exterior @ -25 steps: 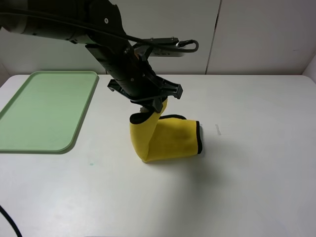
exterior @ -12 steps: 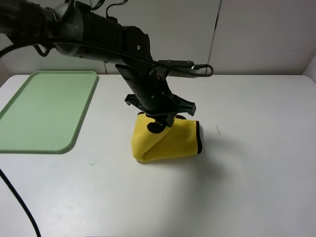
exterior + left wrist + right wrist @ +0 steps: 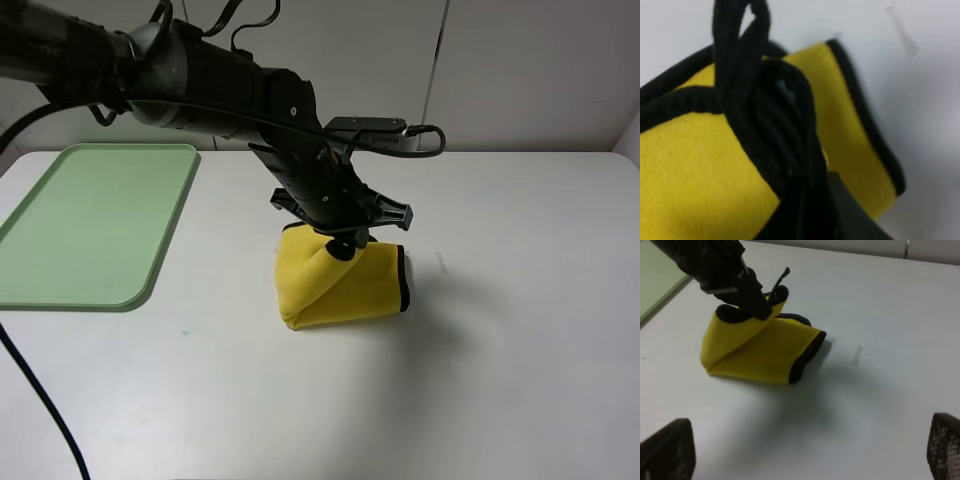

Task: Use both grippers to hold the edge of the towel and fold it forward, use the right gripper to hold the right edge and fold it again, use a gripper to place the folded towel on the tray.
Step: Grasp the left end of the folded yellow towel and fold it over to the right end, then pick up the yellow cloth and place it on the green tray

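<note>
The yellow towel (image 3: 340, 288) lies folded in a hump at the table's middle, its black-trimmed edge (image 3: 403, 278) on the right side. My left gripper (image 3: 343, 243) reaches across from the left and is shut on the towel's upper black edge, holding that corner over the fold. Close up in the left wrist view, the yellow towel (image 3: 690, 165) and its bunched black trim (image 3: 870, 130) fill the frame. My right gripper (image 3: 806, 452) hangs open, away from the towel (image 3: 760, 352), with nothing between its fingertips (image 3: 667, 450). The mint-green tray (image 3: 90, 225) lies at the far left.
A small pale mark (image 3: 441, 263) lies on the white table just right of the towel. A wall panel stands behind the table's back edge. A black cable (image 3: 40, 400) trails down at the front left.
My left gripper has carried the lifted towel edge to the right and down. The towel's raised flap now lies lower over the folded part. The right gripper has stayed open.
</note>
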`<action>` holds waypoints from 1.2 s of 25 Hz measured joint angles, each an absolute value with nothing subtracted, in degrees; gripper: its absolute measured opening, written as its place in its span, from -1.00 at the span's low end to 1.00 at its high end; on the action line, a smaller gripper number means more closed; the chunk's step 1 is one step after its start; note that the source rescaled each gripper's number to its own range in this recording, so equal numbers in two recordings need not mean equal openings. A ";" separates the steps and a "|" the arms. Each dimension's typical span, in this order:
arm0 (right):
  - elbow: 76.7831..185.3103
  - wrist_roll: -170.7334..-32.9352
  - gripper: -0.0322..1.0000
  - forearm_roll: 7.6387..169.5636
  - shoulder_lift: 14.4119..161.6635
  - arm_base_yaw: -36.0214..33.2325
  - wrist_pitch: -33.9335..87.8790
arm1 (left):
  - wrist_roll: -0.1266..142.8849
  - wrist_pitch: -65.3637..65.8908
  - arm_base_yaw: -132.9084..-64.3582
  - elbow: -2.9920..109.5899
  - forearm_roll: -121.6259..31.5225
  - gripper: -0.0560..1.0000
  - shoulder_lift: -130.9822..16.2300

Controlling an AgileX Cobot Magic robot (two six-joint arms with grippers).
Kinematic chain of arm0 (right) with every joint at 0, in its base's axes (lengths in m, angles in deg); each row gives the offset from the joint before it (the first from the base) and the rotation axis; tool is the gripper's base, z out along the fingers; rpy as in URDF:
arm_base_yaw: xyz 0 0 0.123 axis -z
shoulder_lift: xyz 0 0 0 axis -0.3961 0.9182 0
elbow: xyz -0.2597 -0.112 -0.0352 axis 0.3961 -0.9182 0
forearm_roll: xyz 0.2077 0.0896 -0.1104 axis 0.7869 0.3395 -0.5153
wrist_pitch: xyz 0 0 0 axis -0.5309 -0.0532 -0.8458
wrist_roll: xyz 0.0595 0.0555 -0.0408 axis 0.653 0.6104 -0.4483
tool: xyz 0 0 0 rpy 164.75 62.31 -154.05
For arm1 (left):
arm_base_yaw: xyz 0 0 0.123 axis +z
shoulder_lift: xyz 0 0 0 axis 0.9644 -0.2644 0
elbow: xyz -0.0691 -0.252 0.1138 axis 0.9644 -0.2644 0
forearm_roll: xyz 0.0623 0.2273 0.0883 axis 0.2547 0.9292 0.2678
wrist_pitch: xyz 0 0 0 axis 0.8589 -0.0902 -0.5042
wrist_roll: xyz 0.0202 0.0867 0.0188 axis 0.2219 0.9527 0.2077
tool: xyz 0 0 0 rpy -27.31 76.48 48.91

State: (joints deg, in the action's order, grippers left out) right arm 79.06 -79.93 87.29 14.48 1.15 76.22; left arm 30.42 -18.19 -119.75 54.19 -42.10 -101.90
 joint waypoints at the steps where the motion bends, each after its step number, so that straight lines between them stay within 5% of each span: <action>1: 79.06 -79.93 1.00 87.29 14.48 1.15 76.22 | 30.42 -17.83 -119.83 54.19 -42.39 -0.86 -101.90; 8: 79.06 -79.93 1.00 87.29 14.48 1.15 76.22 | 30.42 -16.69 -121.03 54.19 -43.00 -0.83 -101.90; 11: 79.06 -79.93 1.00 87.29 14.48 1.15 76.22 | 30.42 -15.48 -121.36 54.21 -43.18 -0.63 -102.00; 17: 79.06 -79.93 1.00 87.29 14.48 1.15 76.22 | 33.75 -13.17 -121.87 54.33 -43.45 0.66 -104.35; 19: 79.06 -79.93 1.00 87.29 14.48 1.15 76.22 | 35.20 -11.98 -122.09 54.33 -43.59 0.86 -104.52; 30: 79.06 -79.93 1.00 87.29 14.48 1.15 76.22 | 35.92 -15.44 -121.71 54.39 -44.10 1.00 -101.81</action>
State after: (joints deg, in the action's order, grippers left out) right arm 79.06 -79.93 87.29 14.48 1.15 76.22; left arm 35.92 -15.44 -121.71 54.39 -44.10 -101.81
